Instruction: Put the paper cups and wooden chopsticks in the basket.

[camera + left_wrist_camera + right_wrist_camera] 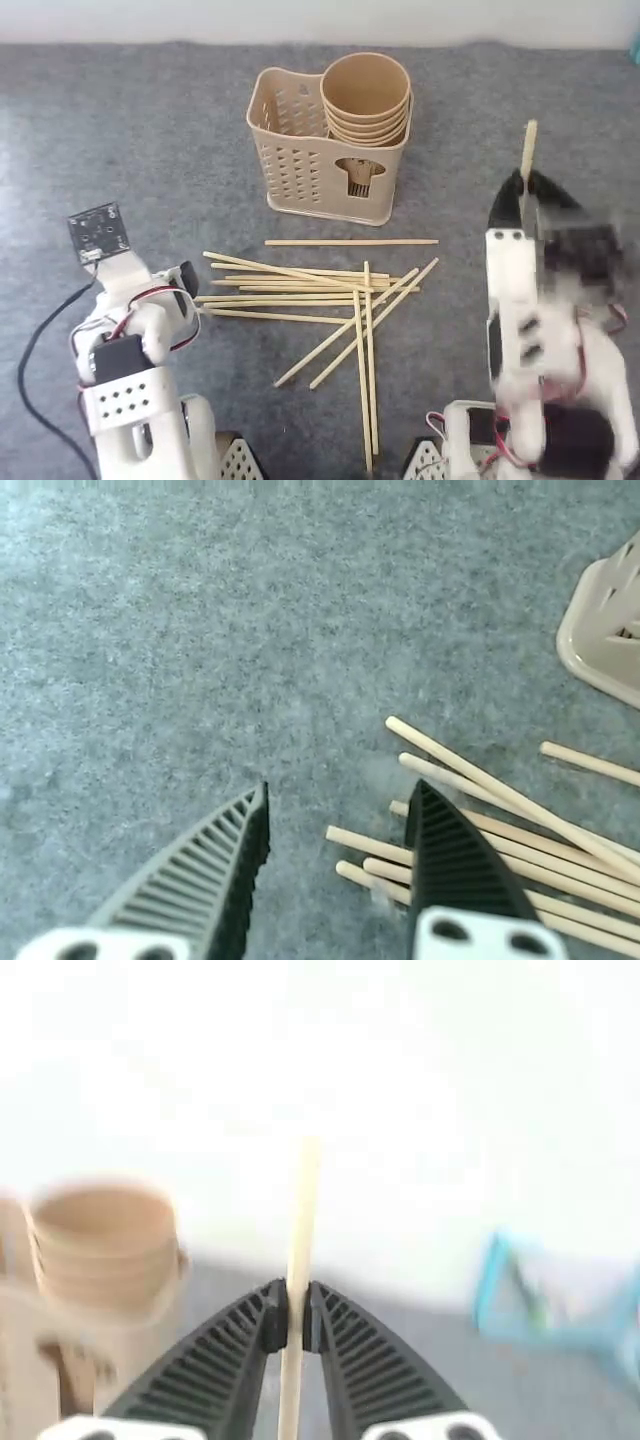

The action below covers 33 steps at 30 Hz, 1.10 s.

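A beige basket (pixel 300 160) stands at the back centre with a stack of paper cups (pixel 366 95) in its right half. Several wooden chopsticks (pixel 320 290) lie scattered on the grey cloth in front of it. My right gripper (pixel 292 1312) is raised at the right, shut on one chopstick (pixel 300 1220) that sticks up past its fingers; in the high view that chopstick (pixel 528 150) points away from the arm. The basket and cups (pixel 105 1240) show beside it. My left gripper (pixel 340 820) hangs open low at the left end of the chopstick pile (pixel 480 820), holding nothing.
The grey cloth (pixel 150 130) covers the table, with free room to the left and back. A corner of the basket (pixel 605 630) shows in the left wrist view. A light blue frame (pixel 545 1295) stands in the room behind.
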### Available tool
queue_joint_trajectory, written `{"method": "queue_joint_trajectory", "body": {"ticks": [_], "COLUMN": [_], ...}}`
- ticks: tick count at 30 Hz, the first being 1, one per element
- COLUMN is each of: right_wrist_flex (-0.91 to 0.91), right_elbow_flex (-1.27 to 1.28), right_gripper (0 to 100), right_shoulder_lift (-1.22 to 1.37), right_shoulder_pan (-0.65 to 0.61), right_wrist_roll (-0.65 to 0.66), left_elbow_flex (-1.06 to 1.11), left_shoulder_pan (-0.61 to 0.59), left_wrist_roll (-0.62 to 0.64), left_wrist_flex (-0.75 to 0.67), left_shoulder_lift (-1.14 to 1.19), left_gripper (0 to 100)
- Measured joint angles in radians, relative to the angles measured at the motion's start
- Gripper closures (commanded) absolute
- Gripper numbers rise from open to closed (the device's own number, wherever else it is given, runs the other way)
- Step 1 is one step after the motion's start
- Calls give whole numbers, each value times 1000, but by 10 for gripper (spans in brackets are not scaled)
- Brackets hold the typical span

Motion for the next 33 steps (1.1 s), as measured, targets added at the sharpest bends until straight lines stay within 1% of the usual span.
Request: {"method": "queue_joint_trajectory", "body": {"ticks": [5,9,12,18,25,29,33], "right_wrist_flex": [-255,-454,-571,-609,-612,-620,-620], "right_elbow_flex": [2,2,-3,-183,-493,-677,-868], "right_gripper": [991,991,991,991,991,991,990], "right_shoulder_lift": [23,110,176,367,697,930,1152], "right_shoulder_pan": [-75,-157,-239,-374,-514,-557,-562], "right_wrist_roll": [0,0,0,0,0,0,0], "left_elbow_flex": [0,9,41,55,55,55,55], "left_shoulder_pan": [0,0,0,0,0,0,0], "left_wrist_roll": [-2,-2,2,0,0,0,0], "left_wrist_flex": [0,-3,-43,-77,-81,-81,-81], "left_shoulder_lift": [0,0,-2,-2,-2,-2,-2], "left_gripper": [789,789,790,791,791,790,790]}}
